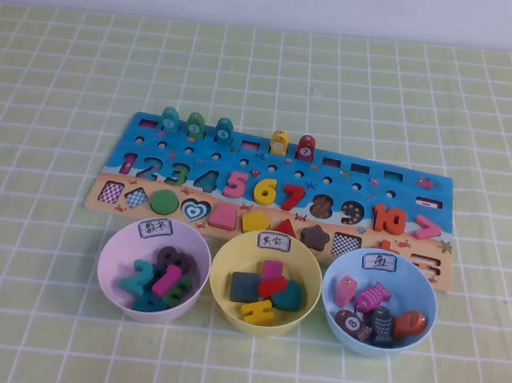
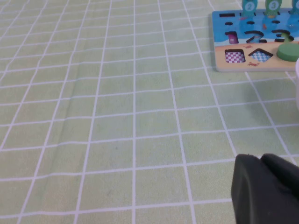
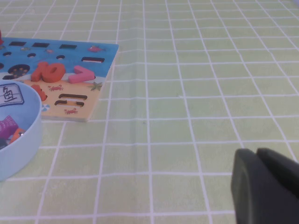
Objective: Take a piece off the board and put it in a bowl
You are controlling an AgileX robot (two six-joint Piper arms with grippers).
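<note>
The piece [image 1: 428, 228] is seen lying flat in its seat at the right end of the board [image 1: 368, 181], just beside the orange numeral 10 [image 1: 388, 219] and close to the board's right edge; its chevron point faces that edge, so its open side is turned toward the numerals. The pale yellow bowl [image 1: 229, 267] is set against the board's near edge, between the lilac bowl [image 1: 115, 251] and the light blue bowl [image 1: 337, 279]. Neither arm is shown in the high view. The right gripper [image 3: 266, 186] is held low over the bare tablecloth [image 3: 196, 93], off the board's right edge, with its fingers closed on nothing; the piece [image 3: 83, 73] is seen ahead of it across open cloth. The left gripper [image 2: 268, 189] is parked off the board's left end, and its fingers are closed on nothing. The right arm is judged the nearer, and its fingers must be opened before any grasp
</note>
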